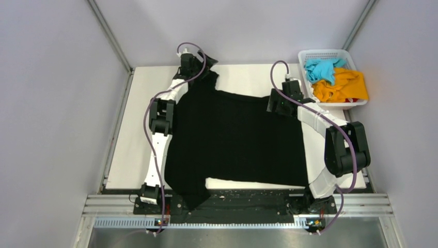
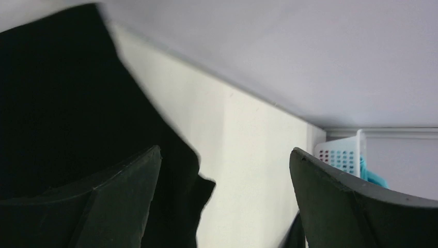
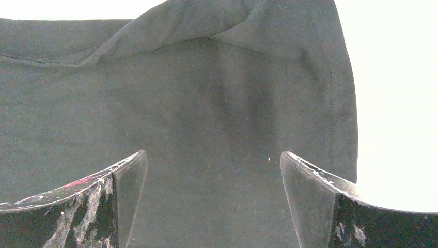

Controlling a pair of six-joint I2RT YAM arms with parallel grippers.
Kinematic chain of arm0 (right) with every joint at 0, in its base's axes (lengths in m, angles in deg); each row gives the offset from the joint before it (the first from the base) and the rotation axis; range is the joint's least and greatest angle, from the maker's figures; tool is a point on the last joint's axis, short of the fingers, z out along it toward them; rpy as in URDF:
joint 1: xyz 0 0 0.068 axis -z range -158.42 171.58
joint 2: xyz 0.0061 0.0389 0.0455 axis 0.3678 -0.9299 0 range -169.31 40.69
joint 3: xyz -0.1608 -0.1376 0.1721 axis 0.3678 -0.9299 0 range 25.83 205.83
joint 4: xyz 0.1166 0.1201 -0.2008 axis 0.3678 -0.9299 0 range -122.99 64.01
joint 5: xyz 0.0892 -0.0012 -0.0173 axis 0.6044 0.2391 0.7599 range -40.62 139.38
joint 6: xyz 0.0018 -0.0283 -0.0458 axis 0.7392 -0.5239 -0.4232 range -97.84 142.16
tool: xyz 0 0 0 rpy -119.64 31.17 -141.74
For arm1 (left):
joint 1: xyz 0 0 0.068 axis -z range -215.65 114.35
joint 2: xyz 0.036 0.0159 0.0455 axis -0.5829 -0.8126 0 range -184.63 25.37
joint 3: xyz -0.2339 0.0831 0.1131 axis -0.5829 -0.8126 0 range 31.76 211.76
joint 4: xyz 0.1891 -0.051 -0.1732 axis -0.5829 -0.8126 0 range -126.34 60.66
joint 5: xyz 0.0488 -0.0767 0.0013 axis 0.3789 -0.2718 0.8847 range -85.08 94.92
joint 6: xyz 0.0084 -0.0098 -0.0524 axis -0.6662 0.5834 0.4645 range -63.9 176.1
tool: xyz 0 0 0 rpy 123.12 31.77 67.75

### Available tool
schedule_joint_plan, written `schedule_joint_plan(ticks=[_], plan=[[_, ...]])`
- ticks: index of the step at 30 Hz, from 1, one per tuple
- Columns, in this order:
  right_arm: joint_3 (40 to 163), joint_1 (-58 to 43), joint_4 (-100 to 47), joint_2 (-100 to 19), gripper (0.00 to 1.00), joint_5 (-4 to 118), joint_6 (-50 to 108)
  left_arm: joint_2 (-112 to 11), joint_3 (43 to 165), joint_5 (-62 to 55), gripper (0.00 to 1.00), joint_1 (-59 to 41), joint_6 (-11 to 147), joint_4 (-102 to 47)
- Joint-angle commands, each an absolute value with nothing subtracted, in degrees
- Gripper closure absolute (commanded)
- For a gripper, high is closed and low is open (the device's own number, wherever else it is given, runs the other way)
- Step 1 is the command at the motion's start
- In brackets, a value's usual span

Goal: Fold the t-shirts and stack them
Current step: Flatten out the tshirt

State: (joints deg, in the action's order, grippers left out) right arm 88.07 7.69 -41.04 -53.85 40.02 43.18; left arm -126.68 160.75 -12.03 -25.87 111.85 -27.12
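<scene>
A large black t-shirt [image 1: 232, 139] lies spread flat on the white table [image 1: 129, 150], one sleeve hanging over the near edge. My left gripper [image 1: 199, 67] hovers open at the shirt's far left corner. In the left wrist view its fingers [image 2: 129, 181] straddle the black fabric edge [image 2: 62, 103] and bare table. My right gripper [image 1: 274, 103] is open over the shirt's far right edge. In the right wrist view the gripper [image 3: 213, 152] holds nothing, with black cloth [image 3: 206, 93] beneath it. A turquoise-blue t-shirt [image 1: 323, 70] and an orange-yellow t-shirt [image 1: 343, 85] lie crumpled in the basket.
The white lattice basket [image 1: 325, 53] stands at the table's far right corner, and its wall [image 2: 341, 155] shows in the left wrist view. Grey walls enclose the table on three sides. A metal rail [image 1: 237, 204] runs along the near edge by the arm bases.
</scene>
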Motion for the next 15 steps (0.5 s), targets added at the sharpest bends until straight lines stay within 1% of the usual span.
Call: schedule_joint_plan(ticks=[1,4,7,11,15], plan=[[88.2,7.3,-40.7,-51.4,0.01,38.8,42.9,-131.0,171.6,-8.5,0.01,-24.3,113.6,-17.6],[88.5,7.3,-40.6,-51.5,0.01,38.4,42.9,-132.6,173.9,-8.1,0.01,-24.4,113.7,-16.7],[89.2,7.3,-40.2,-51.9,0.01,37.7,42.0,-129.5,172.5,-7.8,0.01,-24.5,109.6,-19.4],[92.7,7.3,-40.3,-54.2,0.01,37.7,41.6,-119.9,163.3,-6.2,0.01,-24.5,101.1,-21.7],[96.4,7.3,-39.1,-58.9,0.01,39.2,42.4,-107.7,153.5,-2.8,0.01,-24.5,94.9,-25.9]])
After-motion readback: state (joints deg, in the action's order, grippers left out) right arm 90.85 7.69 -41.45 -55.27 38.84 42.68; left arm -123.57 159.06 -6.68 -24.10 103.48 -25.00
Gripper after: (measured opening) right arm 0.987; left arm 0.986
